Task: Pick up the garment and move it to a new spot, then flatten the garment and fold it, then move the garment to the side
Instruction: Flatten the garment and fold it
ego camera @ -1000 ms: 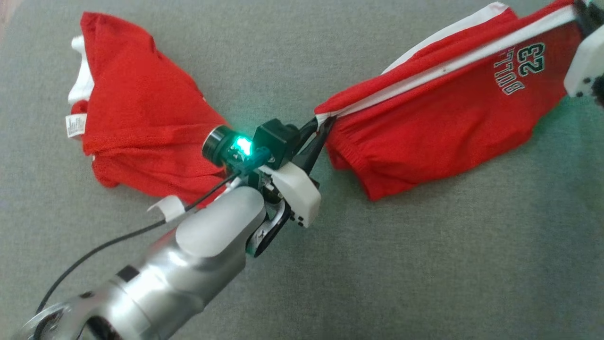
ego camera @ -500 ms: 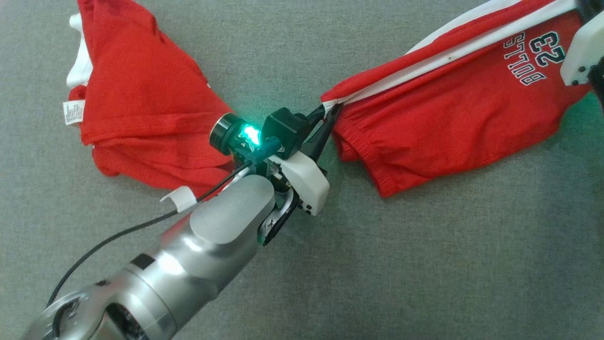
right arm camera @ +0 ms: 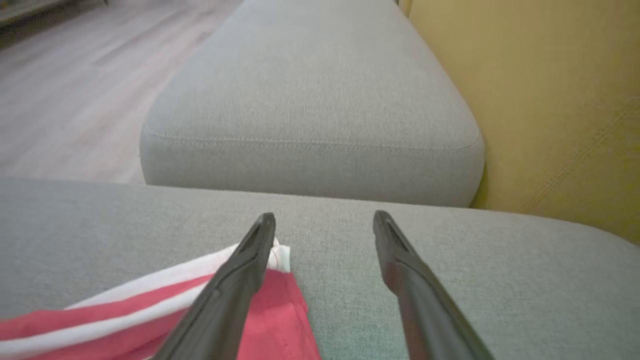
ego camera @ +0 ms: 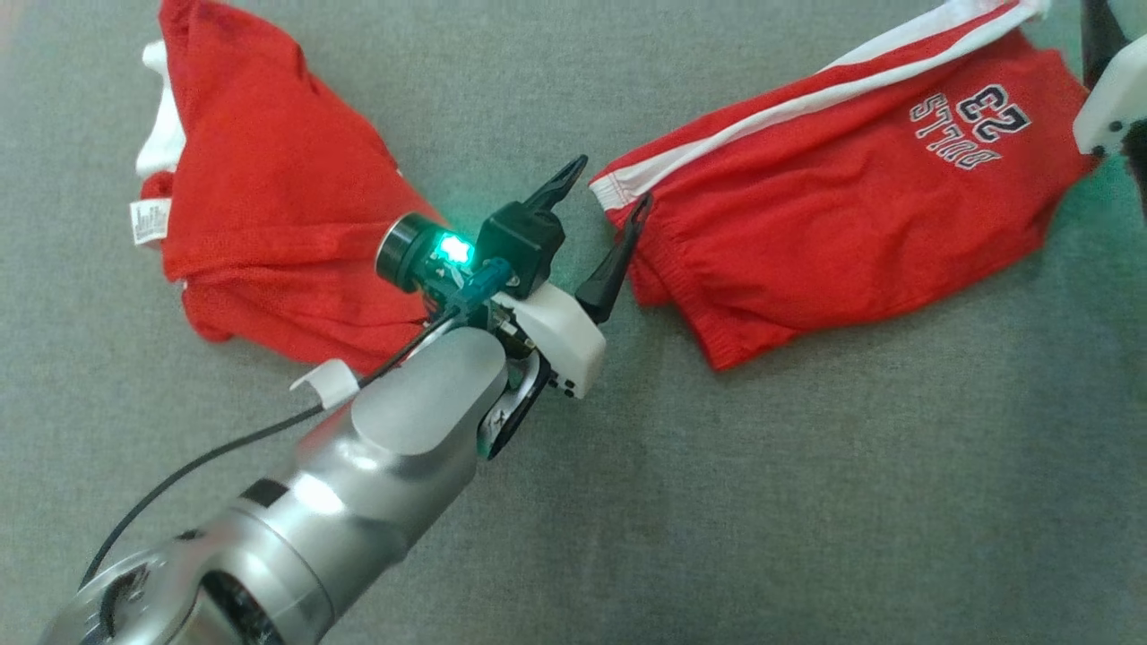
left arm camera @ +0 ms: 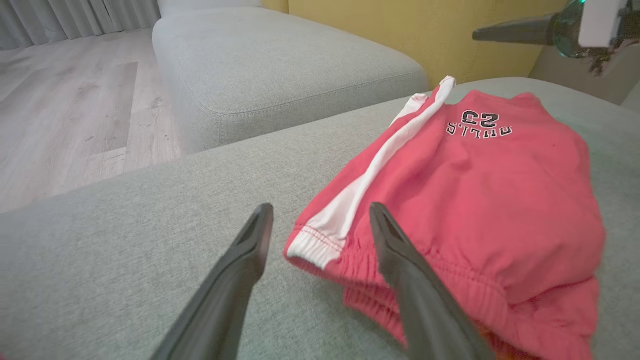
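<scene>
The garment, red shorts with a white side stripe and "BULLS 23" lettering, lies spread on the grey cushion. My left gripper stands open at the waistband's white corner, one finger on each side of it, gripping nothing. In the left wrist view the shorts lie just beyond that open gripper. My right gripper is open too, over the far hem corner of the shorts. Its white housing shows at the head view's upper right edge.
A second red garment with a white label lies crumpled at the left, close behind my left wrist. Beyond the shorts stand another grey cushion, a yellow wall and wooden floor.
Both grippers have opened and let go of the shorts. The shorts, stretched taut between them before, now lie slack and flatter on the cushion.
</scene>
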